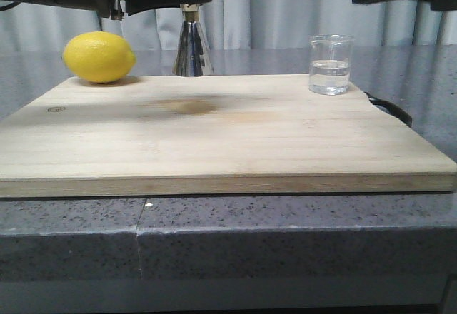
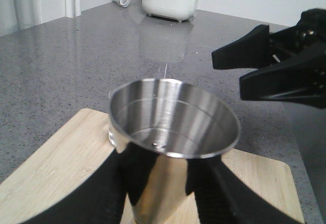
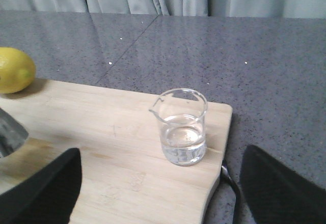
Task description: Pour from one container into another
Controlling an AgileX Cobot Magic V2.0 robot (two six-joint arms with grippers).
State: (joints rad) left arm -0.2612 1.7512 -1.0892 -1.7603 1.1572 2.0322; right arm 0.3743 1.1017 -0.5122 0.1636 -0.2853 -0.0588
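The wooden board (image 1: 214,135) fills the near ground, lying flat on the grey counter (image 1: 214,235), and everything of the task sits along its far edge. At the far right corner stands the beaker (image 1: 330,65), upright and about half full of clear liquid, its pour lip turned toward the middle of the board; that probably suits a tip toward the jigger. Nothing touches it. The right gripper (image 3: 160,183) hangs above and short of it with its jaws spread wide and empty, the beaker framed between the two fingers in the wrist view, which reads as a line-up for a grasp not yet made.

Toward the far left the jigger (image 1: 193,46) stands upright, its flared base on or just above the board; contact cannot be told. The left gripper (image 2: 160,183) is closed on its body below the top cup, one finger (image 2: 97,193) on each side, likely to steady the narrow, tippy vessel as a receiving target. Its cup (image 2: 173,117) looks nearly empty, with only a small drop showing.

Farthest left, a lemon (image 1: 99,57) rests on the board, apart from the jigger and playing no part in the pour
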